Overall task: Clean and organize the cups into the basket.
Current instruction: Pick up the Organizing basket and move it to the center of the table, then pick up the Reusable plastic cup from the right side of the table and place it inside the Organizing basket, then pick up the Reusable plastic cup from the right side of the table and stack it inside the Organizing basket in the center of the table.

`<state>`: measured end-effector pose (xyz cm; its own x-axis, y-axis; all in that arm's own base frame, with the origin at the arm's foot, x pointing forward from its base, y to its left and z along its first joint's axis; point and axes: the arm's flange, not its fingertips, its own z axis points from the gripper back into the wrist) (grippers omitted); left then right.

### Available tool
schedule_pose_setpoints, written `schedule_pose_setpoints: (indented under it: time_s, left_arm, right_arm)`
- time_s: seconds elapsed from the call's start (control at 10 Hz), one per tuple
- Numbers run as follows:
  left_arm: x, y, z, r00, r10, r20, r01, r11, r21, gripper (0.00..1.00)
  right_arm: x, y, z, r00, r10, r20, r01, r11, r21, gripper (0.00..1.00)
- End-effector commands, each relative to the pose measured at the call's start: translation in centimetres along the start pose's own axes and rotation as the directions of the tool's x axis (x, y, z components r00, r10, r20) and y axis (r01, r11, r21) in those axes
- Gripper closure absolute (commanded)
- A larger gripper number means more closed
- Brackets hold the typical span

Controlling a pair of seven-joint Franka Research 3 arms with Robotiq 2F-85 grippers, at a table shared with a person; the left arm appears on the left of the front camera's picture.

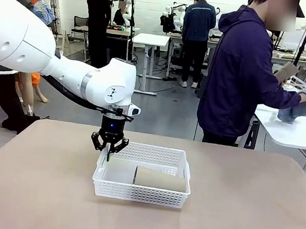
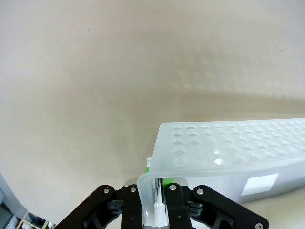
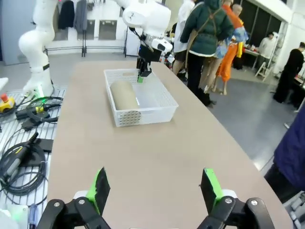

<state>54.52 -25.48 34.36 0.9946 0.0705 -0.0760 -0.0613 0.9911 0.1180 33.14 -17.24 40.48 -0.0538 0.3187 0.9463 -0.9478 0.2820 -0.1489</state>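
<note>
The white lattice basket (image 1: 141, 193) stands on the table in front of me. One tan cup (image 1: 160, 179) lies on its side inside it. My left gripper (image 1: 108, 149) is shut on the basket's left rim. In the left wrist view the fingers (image 2: 174, 210) pinch that thin white rim, with the basket wall (image 2: 228, 148) running off to the right. At a side table on the far right, a person holds another tan cup (image 1: 285, 71). My right gripper (image 3: 155, 191) hangs open over the table, well short of the basket (image 3: 164, 95), the cup (image 3: 124, 95) and the left gripper (image 3: 142, 76).
The person holds a blue cloth (image 1: 300, 109) over the white side table (image 1: 300, 134). The brown tabletop (image 1: 241, 213) has free room around the basket. Cables (image 3: 19, 157) lie on a rack beside the table's edge.
</note>
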Motion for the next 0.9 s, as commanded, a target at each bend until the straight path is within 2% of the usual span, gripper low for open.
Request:
schedule_pose_setpoints:
  time_s: [0.0, 0.8]
  left_arm:
    - [0.04, -0.06, -0.19, 1.0, 0.0, 0.0, 0.0, 1.0, 0.01, 1.0]
    - [0.04, -0.06, -0.19, 1.0, 0.0, 0.0, 0.0, 1.0, 0.01, 1.0]
  right_arm:
    - [0.7, 0.79, 0.11, 1.0, 0.01, 0.004, -0.01, 1.0, -0.017, 0.0]
    - [0.7, 0.79, 0.11, 1.0, 0.01, 0.004, -0.01, 1.0, -0.017, 0.0]
